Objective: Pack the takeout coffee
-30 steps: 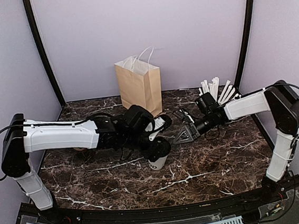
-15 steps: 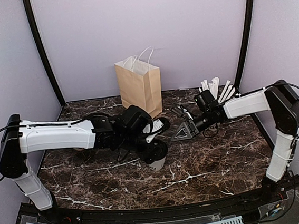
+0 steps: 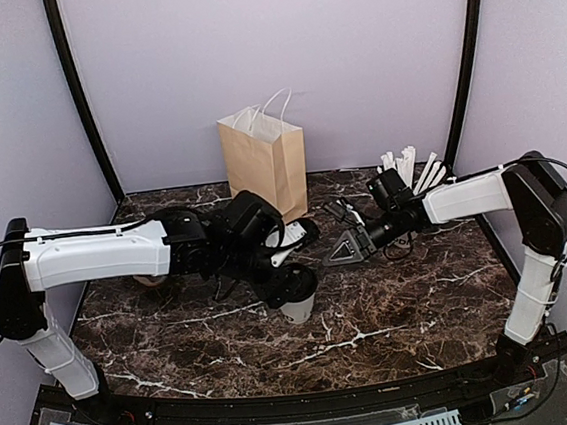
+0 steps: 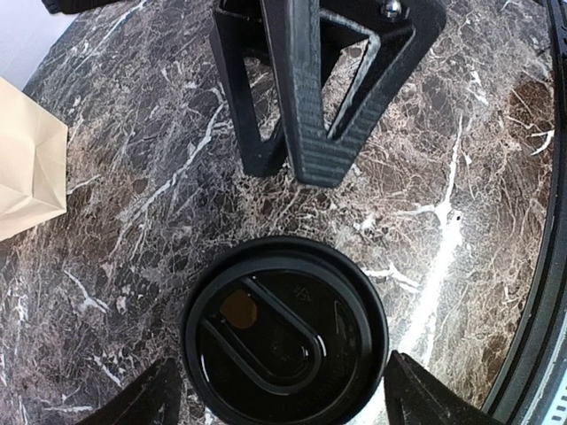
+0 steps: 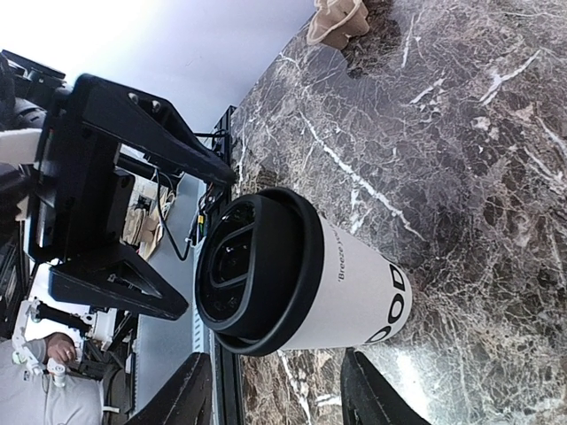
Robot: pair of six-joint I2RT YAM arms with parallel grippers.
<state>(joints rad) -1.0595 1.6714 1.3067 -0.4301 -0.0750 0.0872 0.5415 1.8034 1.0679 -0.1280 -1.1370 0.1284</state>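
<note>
Right wrist, white cup (image 5: 354, 288), black lid (image 5: 257, 266), dark lettering, left jaws wide astride, right jaws parted

Cup (image 5: 354, 283) — "OOD", perhaps "Breeze"

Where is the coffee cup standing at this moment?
In the top view, the cup stands near the middle of the table, in front of the bag, with the left pincer straddling its lid.

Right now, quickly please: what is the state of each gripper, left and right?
Left gripper: open, above the takeout coffee, holding nothing.
Right gripper: open, beside the coffee, holding nothing.
</note>
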